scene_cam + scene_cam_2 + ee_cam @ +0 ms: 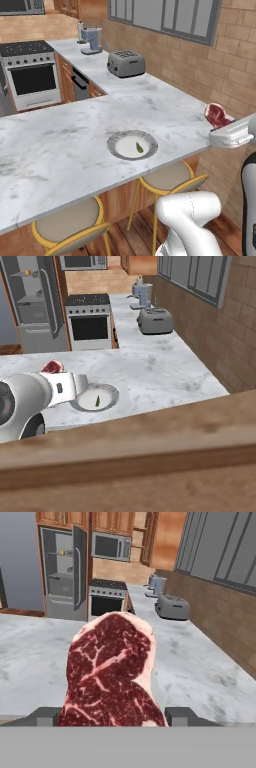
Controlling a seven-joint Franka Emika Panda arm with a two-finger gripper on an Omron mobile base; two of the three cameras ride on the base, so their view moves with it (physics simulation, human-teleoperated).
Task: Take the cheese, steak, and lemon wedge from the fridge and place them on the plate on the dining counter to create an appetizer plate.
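steak [112, 672] upright between the two dark finger tips, gripper [112, 714] clenched on its lower edge. held in the air above the near right part of the dining counter [60, 145], off to the right of the plate [120, 138] and apart from it.

plate sits near the counter's near edge, above the yellow-framed stools [75, 227]. lemon wedge [139, 147] already lies in it, right of centre. fridge [62, 574] stands open at the far left.

step in hand, as i judge it: carrying steak to plate. to do well: bring the slab over the plate's bare left half, tip it flat, lower close before letting go, so it neither flops over the rim nor buries the wedge.

textures: meat deep red, marbled with white veins, pale fat rim, flat and irregular. counter veined grey-white marble, smooth. plate shallow, round, light grey. brick wall [220, 65] on the right.
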